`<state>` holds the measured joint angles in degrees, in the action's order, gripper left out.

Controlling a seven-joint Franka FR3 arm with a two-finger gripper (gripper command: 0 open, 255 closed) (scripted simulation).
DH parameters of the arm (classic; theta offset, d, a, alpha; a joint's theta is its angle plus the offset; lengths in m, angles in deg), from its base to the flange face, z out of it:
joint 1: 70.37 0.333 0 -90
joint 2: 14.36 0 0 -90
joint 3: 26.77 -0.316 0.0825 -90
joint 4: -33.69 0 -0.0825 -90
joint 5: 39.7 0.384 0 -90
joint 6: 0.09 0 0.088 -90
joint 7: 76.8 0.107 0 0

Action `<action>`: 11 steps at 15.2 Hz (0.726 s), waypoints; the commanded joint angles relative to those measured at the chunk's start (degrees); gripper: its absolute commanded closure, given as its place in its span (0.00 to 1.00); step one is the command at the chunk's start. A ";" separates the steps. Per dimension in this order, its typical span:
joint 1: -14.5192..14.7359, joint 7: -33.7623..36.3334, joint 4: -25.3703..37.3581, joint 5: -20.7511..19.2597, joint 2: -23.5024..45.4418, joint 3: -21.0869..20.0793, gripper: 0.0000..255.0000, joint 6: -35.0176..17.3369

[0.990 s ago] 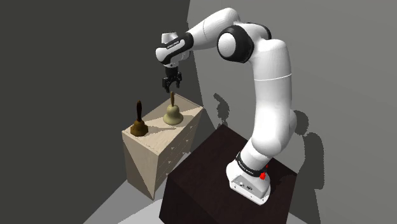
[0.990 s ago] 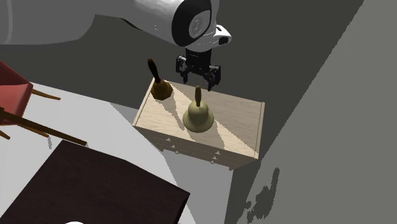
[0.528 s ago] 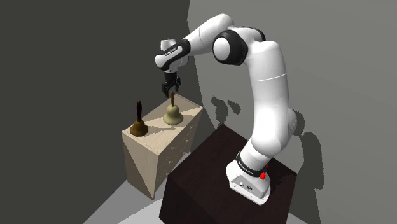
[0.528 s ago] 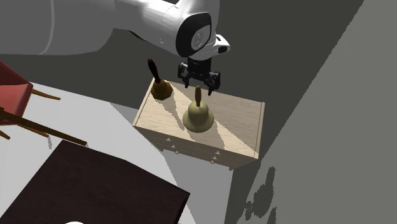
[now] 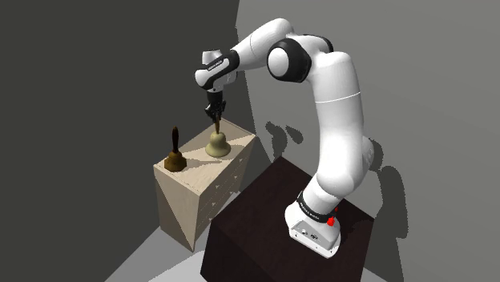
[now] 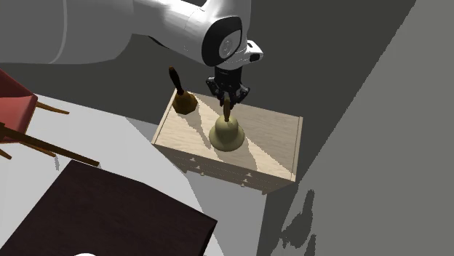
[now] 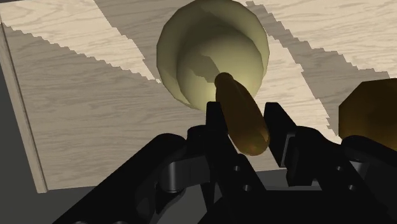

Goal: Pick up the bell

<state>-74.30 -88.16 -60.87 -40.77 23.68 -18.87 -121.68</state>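
wrist view: gripper clamped on pale olive bell by brown handle; bell upright on wooden dresser; darker bell at its ten o'clock, second exterior view.

The room is dim. In the shoulder view the dark wall is almost black-grey, and the lighter wall is a softer grey. The white arm looks bright and throws a dark shadow on the lighter wall. On the dresser top the shadows lie in stripes with jagged, saw-like edges. The pale bell glows softly, with blotchy shade on it. Nothing looks blurry.
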 commanded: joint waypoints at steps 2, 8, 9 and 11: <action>-0.01 0.01 -0.01 -0.01 0.02 0.02 1.00 0.01; 0.20 -0.02 0.00 -0.21 -2.42 0.17 1.00 2.46; 0.23 -0.04 0.08 -0.25 -2.88 0.20 1.00 2.99; 0.28 -0.08 0.27 -0.33 -3.78 0.26 1.00 4.08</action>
<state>-74.07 -88.22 -60.56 -41.03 20.55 -18.65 -118.18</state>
